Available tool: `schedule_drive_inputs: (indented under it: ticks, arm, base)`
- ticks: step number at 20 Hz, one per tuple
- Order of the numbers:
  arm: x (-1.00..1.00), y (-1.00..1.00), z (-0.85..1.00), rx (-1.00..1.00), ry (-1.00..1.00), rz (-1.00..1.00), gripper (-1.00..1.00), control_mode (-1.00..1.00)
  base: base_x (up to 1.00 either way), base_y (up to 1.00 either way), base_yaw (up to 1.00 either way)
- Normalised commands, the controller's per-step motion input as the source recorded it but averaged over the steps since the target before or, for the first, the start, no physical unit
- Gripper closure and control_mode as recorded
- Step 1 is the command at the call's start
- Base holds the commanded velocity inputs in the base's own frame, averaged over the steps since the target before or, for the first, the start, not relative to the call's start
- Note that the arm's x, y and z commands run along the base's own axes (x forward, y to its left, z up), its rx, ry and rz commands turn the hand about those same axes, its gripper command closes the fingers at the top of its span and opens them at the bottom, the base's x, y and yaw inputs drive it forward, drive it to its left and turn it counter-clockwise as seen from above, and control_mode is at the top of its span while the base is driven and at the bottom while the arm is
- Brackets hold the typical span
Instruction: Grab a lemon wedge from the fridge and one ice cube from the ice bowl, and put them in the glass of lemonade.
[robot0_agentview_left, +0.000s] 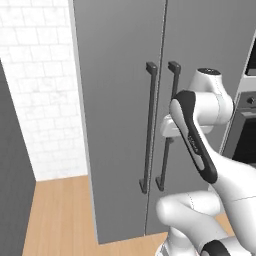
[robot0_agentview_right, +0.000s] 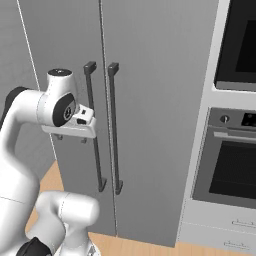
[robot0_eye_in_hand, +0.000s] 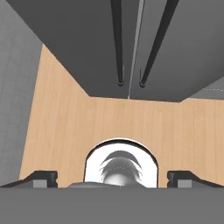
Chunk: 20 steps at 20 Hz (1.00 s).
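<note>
The tall grey fridge (robot0_agentview_left: 120, 100) (robot0_agentview_right: 150, 100) stands right in front of me with both doors shut. Its two dark bar handles (robot0_agentview_left: 148, 125) (robot0_agentview_right: 113, 125) run side by side along the middle seam. My gripper (robot0_agentview_right: 71, 138) hangs just in front of the handles at mid height and points down at the floor. In the hand view the fingertips (robot0_eye_in_hand: 43, 177) sit far apart at the bottom corners, so the gripper (robot0_eye_in_hand: 113, 177) is open and holds nothing. The fridge's lower door edges (robot0_eye_in_hand: 87, 43) show at the top of that view. The lemon wedge, ice bowl and glass of lemonade are out of view.
A black built-in oven (robot0_agentview_right: 230, 165) (robot0_agentview_left: 245, 130) with white drawers (robot0_agentview_right: 220, 232) below stands to the fridge's right. On the left are a white brick wall (robot0_agentview_left: 40, 100) and a dark grey panel (robot0_agentview_left: 12, 175). Light wooden floor (robot0_eye_in_hand: 109, 118) lies under the hand.
</note>
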Motion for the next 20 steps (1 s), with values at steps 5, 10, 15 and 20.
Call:
schedule_drive_inputs:
  ticks: [5, 10, 15, 20]
  arm:
    - [0.00, 0.00, 0.00, 0.00, 0.00, 0.00, -1.00, 1.00]
    - [0.00, 0.00, 0.00, 0.00, 0.00, 0.00, -1.00, 1.00]
    - [0.00, 0.00, 0.00, 0.00, 0.00, 0.00, -1.00, 1.00]
    - [0.00, 0.00, 0.00, 0.00, 0.00, 0.00, -1.00, 1.00]
  base:
    - [-0.16, -0.30, 0.00]
    - [0.00, -0.32, 0.00]
    - [-0.11, -0.05, 0.00]
    - [-0.07, 0.00, 0.00]
